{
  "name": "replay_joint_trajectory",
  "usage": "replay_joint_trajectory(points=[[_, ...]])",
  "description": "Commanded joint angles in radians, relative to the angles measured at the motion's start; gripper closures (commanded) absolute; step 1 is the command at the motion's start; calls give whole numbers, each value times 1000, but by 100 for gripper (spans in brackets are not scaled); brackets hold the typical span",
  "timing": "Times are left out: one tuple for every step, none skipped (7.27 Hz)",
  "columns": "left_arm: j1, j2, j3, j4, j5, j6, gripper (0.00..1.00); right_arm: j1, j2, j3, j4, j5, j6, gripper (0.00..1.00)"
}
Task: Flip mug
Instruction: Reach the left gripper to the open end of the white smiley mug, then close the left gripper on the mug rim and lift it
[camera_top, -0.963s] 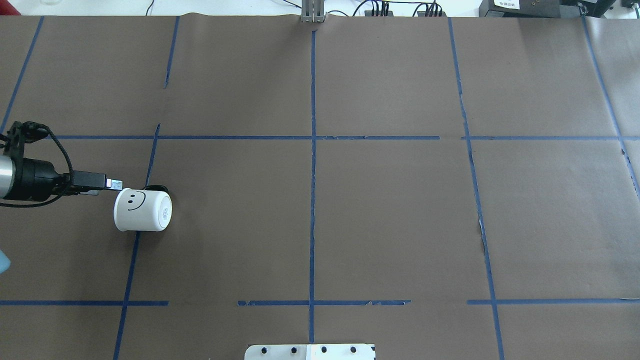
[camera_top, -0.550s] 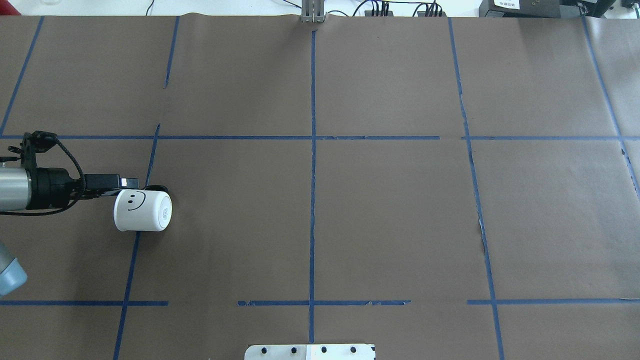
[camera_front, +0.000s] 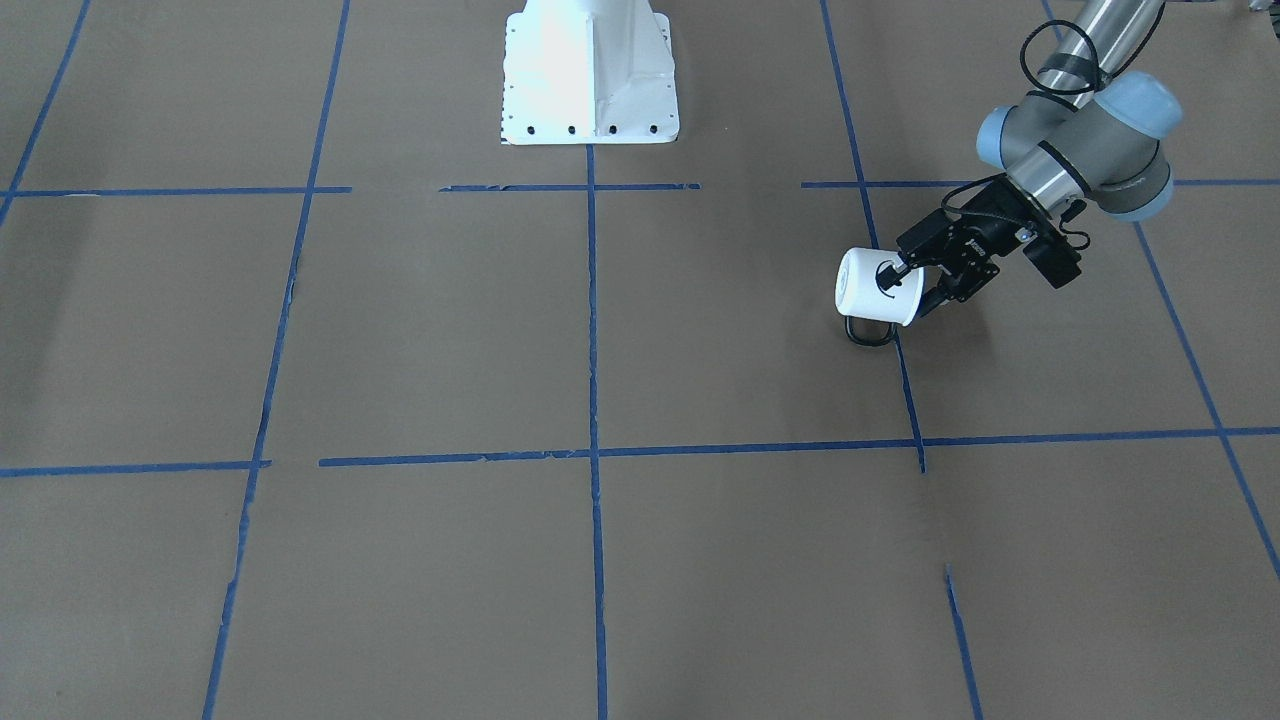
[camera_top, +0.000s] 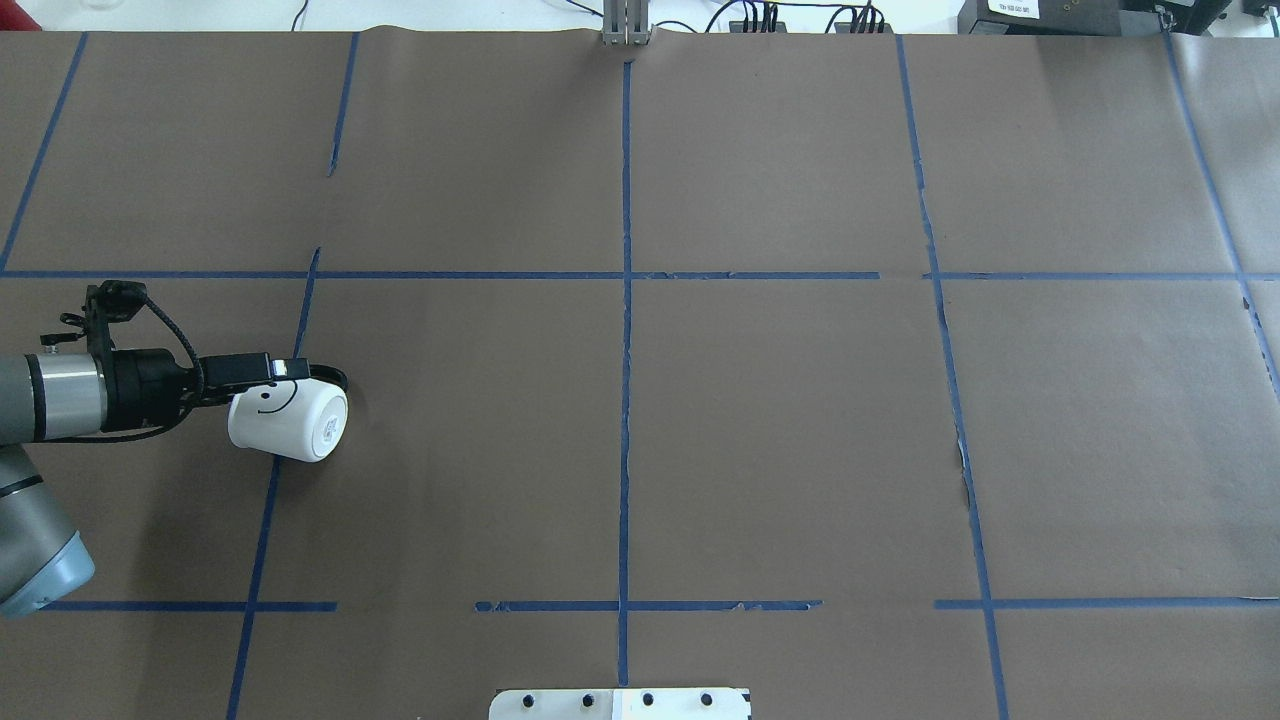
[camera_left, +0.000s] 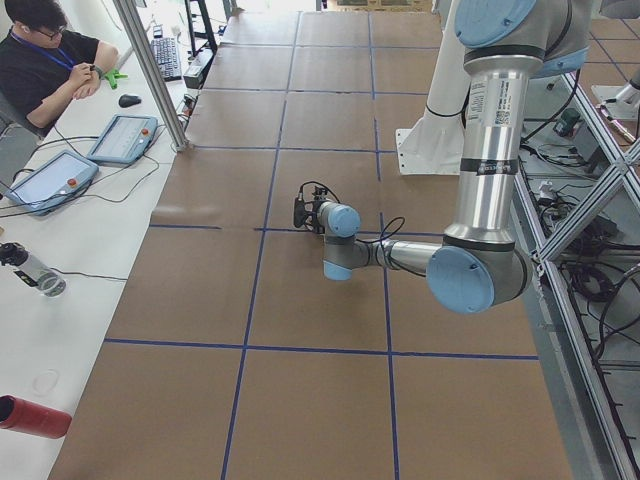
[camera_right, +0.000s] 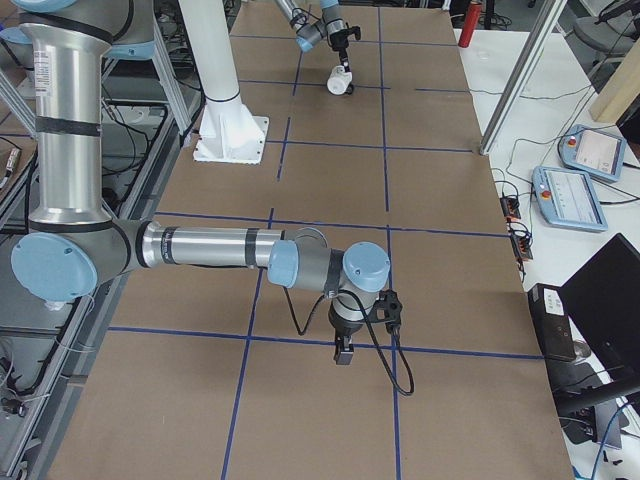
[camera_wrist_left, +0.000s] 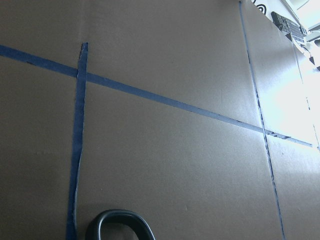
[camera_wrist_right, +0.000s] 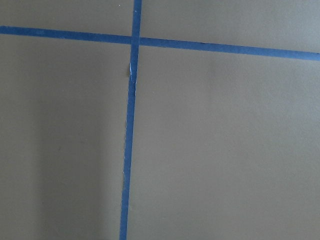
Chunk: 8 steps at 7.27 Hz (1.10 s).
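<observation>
The white mug (camera_top: 295, 428) lies on its side on the brown paper at the left, its smiley face up and its base towards the table's middle. Its black loop handle (camera_top: 332, 376) rests on the paper on the far side and shows in the left wrist view (camera_wrist_left: 119, 226). My left gripper (camera_top: 276, 384) is open at the mug's mouth: one finger lies over the smiley face (camera_front: 890, 272), the other is lower, at the opening. The mug (camera_front: 868, 285) is slightly turned. My right gripper (camera_right: 343, 352) hangs low over bare paper far away; I cannot tell its state.
Blue tape lines (camera_top: 626, 300) divide the paper into squares. The white robot base (camera_front: 590, 70) stands at the near middle edge. An operator (camera_left: 45, 60) sits beyond the table's far edge, with tablets (camera_left: 122, 138) and a red bottle (camera_left: 35, 415) on the side bench.
My left gripper has moved right, from beside the mug's mouth to over its rim and smiley face. The mug has turned slightly, its base end swinging a little nearer.
</observation>
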<state>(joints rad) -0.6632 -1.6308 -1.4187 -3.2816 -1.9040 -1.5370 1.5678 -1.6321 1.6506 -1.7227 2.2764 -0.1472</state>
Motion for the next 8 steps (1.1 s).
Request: replay_joint_trajectory(points=[[11, -10, 1, -13, -16, -17, 13, 0, 0, 0, 0, 0, 0, 0], [11, -11, -8, -15, -112, -15, 48, 0, 0, 0, 0, 0, 0, 0], [10, -12, -17, -15, -185, -23, 81, 0, 0, 0, 0, 0, 0, 0], [8, -18, -28, -15, -213, -69, 100, 0, 0, 0, 0, 0, 0, 0], [5, -35, -31, -15, -248, -104, 100, 0, 0, 0, 0, 0, 0, 0], [1, -64, -31, -13, -248, -130, 100, 0, 0, 0, 0, 0, 0, 0], [-2, -81, -34, -13, -248, -149, 100, 0, 0, 0, 0, 0, 0, 0], [-4, -83, -55, -12, -250, -164, 100, 0, 0, 0, 0, 0, 0, 0]])
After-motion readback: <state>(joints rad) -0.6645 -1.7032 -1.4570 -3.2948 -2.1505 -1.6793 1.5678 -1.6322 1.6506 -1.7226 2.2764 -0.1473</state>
